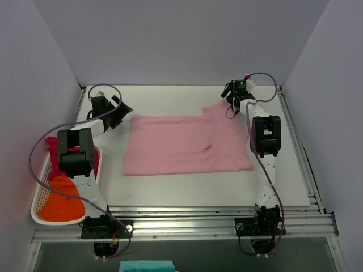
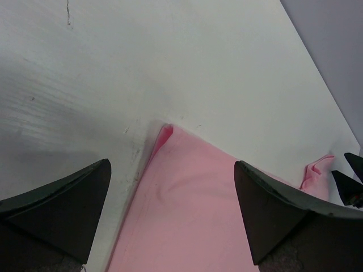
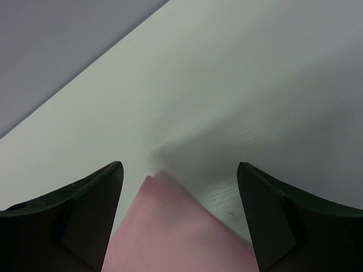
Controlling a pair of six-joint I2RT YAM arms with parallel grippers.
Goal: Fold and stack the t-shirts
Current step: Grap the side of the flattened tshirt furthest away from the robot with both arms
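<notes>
Across the matte white table (image 1: 170, 187) the pink t-shirt (image 1: 181, 144) lies flat, soft and faintly creased. Left of it, a white mesh basket (image 1: 38, 195) holds the orange t-shirt (image 1: 59, 203) and red t-shirt (image 1: 52, 143), both half hidden behind the left arm. The left gripper (image 2: 170, 170) over the pink t-shirt's far-left corner and the right gripper (image 3: 178, 170) over its far-right sleeve both gape apart, empty.

High rear overview, close wrist views, sharing pink t-shirt (image 1: 187, 144)

Both arms (image 1: 266, 170) white w/ blk joints, purple cables (image 1: 262, 73), blk wedge claw fingers (image 2: 57, 209).
</notes>
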